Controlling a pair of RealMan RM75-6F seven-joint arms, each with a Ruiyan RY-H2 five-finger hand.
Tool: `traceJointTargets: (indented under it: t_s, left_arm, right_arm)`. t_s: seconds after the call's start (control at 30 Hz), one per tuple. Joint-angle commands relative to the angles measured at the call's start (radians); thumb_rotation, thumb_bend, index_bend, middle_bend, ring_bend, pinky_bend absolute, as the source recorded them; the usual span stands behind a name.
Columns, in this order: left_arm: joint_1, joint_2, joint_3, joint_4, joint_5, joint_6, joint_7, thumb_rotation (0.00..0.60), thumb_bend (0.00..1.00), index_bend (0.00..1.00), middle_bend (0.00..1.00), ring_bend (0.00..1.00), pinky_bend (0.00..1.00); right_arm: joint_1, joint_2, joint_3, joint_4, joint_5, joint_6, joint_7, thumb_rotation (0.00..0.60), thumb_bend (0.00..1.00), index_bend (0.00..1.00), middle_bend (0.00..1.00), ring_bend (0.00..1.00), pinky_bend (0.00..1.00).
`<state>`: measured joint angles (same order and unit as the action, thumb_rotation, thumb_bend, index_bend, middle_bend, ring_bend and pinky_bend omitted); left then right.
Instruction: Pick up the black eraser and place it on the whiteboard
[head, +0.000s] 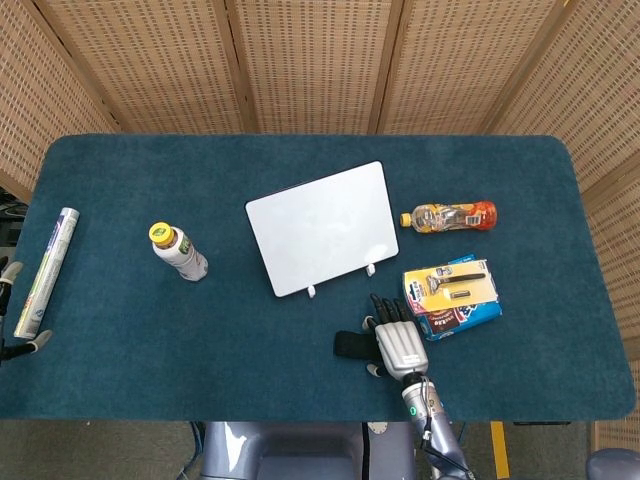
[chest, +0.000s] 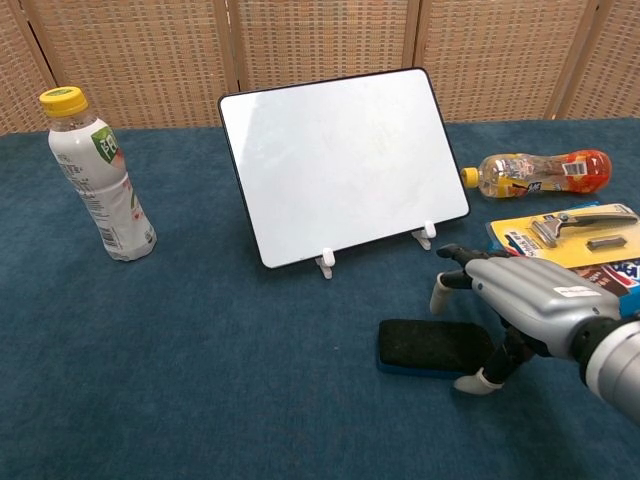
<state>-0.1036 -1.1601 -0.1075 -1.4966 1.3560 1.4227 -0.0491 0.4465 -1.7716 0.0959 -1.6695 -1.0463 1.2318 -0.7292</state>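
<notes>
Chest view, read from the left: a white bottle (chest: 97, 175) stands upright well off to the side, the whiteboard (chest: 340, 160) leans back on its two small clips near the middle, and in front of it, lower and to the right, the eraser (chest: 433, 346) lies flat on the table (chest: 200, 380) — black felt up, blue base down, its long axis running left to right across the picture. The right hand (chest: 520, 310) sits at the eraser's right end, palm down, with its fingers apart: the thumb (chest: 478, 381) reaches down at the near right corner, while a fingertip (chest: 439, 293) hangs over the far edge. Whether either tip touches the eraser I cannot tell, but nothing is lifted, so the hand holds nothing yet. That is the relation the grasp depends on, as I judge it — the eraser lies to the left of the palm, its short width between thumb and fingers, so closing across that width should take it. In the head view the left hand (head: 8, 310) shows only at the far left edge, by a rolled tube (head: 45, 270), its fingers too little seen to judge; the right hand is plainly the nearer. The whiteboard stands just beyond the eraser, up and slightly left.
</notes>
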Motion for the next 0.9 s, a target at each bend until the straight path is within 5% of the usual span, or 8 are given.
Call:
traceJointTargets:
  t_s: [0.03,0.9]
  left_arm:
    - [0.0,0.0,0.0,-0.001,0.001,0.001,-0.002,0.6,0.16,0.0,0.0,0.0,0.0]
    - [0.002,0.0,-0.002,-0.001,0.004,0.008,-0.011,0.6,0.17,0.0,0.0,0.0,0.0]
  right_arm:
    - [0.001,-0.001,-0.002,0.002,-0.002,0.0,-0.001,0.6,0.16,0.34,0.0,0.0,0.0]
    - [0.004,-0.006,-0.01,0.012,-0.012,0.019,-0.002,0.6,0.21,0.5,0.0,0.0,0.0]
